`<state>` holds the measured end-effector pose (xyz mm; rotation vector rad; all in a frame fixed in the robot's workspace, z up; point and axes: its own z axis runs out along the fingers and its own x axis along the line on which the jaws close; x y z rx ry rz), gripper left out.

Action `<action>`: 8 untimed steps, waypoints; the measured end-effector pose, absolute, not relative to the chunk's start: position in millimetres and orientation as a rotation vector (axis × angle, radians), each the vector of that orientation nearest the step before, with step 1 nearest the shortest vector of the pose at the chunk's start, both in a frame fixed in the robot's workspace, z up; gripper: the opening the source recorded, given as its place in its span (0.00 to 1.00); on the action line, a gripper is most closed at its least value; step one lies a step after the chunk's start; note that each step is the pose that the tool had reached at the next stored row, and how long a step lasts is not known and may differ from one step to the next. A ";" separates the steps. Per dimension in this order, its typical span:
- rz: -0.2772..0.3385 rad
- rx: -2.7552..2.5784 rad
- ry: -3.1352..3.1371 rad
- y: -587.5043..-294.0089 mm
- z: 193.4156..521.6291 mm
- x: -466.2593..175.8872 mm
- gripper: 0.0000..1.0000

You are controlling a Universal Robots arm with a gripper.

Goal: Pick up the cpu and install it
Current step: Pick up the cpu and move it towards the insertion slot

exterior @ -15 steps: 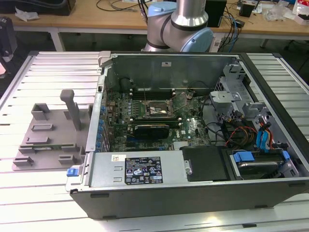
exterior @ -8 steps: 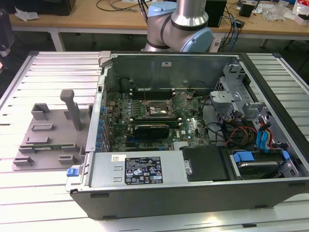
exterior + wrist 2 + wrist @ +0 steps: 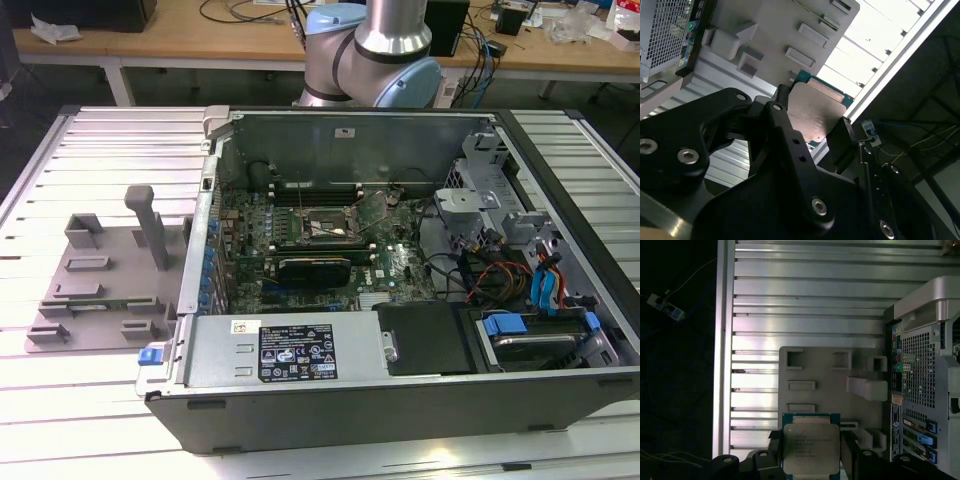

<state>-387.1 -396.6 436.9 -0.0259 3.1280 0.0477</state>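
Gripper [image 3: 811,441] is seen clamped on the cpu [image 3: 811,450] by two edges, apparently held above the grey fixture plate [image 3: 830,371].

Light falls evenly from overhead in the exterior view, and the pale slatted counter [image 3: 100,140] reflects it so strongly that its front edge washes out to near white. The inside of the open computer case [image 3: 340,160] sits dimmer, with its deeper corners shaded. The grey fixture plate [image 3: 100,290] casts only faint, short shadows. Contrast is harsh in the second wrist view: the slats behind burn out to blank white while the black gripper [image 3: 812,117] reads as a dark mass with a few glints on its screws. The cpu [image 3: 820,102] it clamps shows a dull warm sheen. In the first wrist view, bright bands streak the slats and the floor [image 3: 675,365] beside them is nearly black.
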 end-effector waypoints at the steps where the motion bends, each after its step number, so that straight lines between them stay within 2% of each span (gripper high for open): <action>1: 0.048 -0.026 3.128 -396.6 438.1 -387.1 0.55; 8: 0.047 -0.026 3.128 -396.5 446.9 -384.7 0.55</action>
